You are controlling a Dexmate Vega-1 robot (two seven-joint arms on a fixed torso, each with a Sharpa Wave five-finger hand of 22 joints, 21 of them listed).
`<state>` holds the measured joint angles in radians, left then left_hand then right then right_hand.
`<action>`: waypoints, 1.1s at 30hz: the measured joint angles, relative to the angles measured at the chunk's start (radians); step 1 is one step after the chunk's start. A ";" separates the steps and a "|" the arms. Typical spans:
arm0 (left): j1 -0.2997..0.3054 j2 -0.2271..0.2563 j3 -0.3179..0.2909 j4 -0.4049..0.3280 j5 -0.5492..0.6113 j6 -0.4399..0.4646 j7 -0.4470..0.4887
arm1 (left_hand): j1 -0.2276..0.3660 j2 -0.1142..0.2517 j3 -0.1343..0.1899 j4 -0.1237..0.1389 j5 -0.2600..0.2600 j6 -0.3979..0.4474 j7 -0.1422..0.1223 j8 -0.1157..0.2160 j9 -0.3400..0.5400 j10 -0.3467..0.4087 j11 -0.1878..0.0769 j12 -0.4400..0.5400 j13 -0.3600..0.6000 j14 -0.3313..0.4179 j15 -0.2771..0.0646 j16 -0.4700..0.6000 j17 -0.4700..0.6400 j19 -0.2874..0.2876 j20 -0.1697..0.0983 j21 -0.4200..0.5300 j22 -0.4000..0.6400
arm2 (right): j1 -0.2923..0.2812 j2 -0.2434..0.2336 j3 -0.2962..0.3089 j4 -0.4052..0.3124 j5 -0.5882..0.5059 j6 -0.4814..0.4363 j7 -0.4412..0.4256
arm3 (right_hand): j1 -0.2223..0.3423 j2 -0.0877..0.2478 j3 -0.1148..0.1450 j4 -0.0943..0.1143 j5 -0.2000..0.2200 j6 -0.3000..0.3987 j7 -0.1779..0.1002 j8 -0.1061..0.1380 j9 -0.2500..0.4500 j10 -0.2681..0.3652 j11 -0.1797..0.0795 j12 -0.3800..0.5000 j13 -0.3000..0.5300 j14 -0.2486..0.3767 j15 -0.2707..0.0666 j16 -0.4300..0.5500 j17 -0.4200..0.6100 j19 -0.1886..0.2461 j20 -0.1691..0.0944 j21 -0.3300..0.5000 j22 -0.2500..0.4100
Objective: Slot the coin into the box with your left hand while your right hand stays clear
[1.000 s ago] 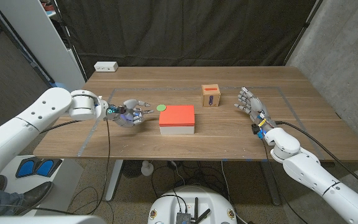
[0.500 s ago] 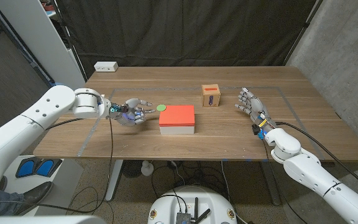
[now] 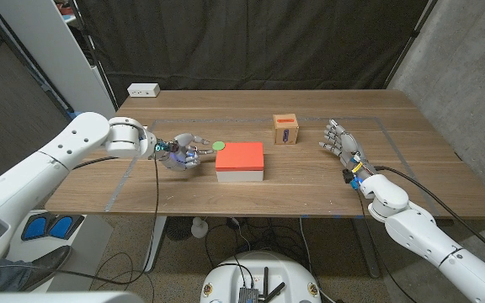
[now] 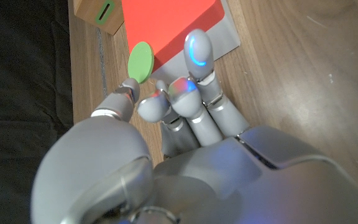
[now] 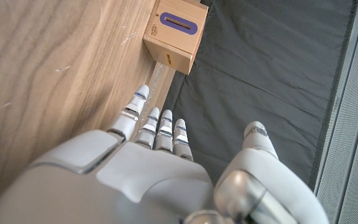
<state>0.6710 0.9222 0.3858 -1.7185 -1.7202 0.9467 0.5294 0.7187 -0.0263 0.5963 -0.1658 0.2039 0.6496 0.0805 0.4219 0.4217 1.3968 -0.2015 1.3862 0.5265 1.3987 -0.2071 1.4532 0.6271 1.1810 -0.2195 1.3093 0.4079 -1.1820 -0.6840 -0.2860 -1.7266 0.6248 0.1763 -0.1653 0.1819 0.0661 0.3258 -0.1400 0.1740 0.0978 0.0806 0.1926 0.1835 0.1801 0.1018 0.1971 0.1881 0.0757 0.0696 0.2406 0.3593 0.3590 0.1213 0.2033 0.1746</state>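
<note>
Left wrist view shows left hand (image 4: 185,118) fingertips just beside green coin (image 4: 140,61).

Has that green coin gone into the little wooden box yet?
Not yet. The coin lies on the edge of the red block, just past the left hand; the box stands apart.

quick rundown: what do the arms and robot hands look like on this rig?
Glossy white rounded arm shells, black cables running alongside. Left robot hand and right robot hand are grey metallic, segmented fingers. Blue light on the left fingertip and wrist; blue bands on the right fingers, yellow-blue tags at its wrist.
</note>
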 measured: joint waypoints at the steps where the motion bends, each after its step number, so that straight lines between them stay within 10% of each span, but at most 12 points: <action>1: -0.002 -0.003 0.002 0.000 0.003 0.000 0.009 | 0.000 0.000 0.003 -0.003 0.000 0.000 0.000 0.000 0.000 0.000 0.000 0.000 -0.003 0.000 0.000 0.000 -0.002 0.000 0.000 0.000 0.000 | -0.001 0.000 0.000 0.002 0.002 0.000 0.000 | 0.000 0.000 0.000 0.000 0.000 0.000 0.000 0.000 0.000 0.000 0.000 0.000 0.000 0.000 0.000 0.000 0.000 0.000 0.000 0.000 0.000; 33: -0.015 -0.044 0.016 0.001 0.047 -0.001 0.017 | 0.016 0.006 0.013 -0.001 0.000 0.037 -0.019 0.024 -0.007 0.002 0.001 -0.007 -0.005 0.000 0.000 -0.011 -0.002 -0.018 0.003 0.031 -0.009 | 0.007 0.016 -0.006 0.039 0.010 0.014 0.011 | 0.000 0.000 0.000 0.000 0.000 0.000 0.000 0.000 0.000 0.000 0.000 0.000 0.000 0.000 0.000 0.000 0.000 0.000 0.000 0.000 0.000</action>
<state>0.6558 0.8780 0.4019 -1.7173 -1.6729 0.9461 0.5468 0.7349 -0.0207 0.6093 -0.1668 0.2039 0.6867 0.0619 0.4457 0.4144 1.3984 -0.2000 1.3792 0.5211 1.3987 -0.2072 1.4423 0.6254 1.1628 -0.2163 1.3404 0.3985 -1.1749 -0.6680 -0.2918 -1.6879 0.6350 0.1903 -0.1540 0.1819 0.0661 0.3258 -0.1400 0.1740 0.0978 0.0807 0.1926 0.1836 0.1801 0.1018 0.1971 0.1881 0.0757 0.0696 0.2407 0.3593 0.3590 0.1213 0.2033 0.1746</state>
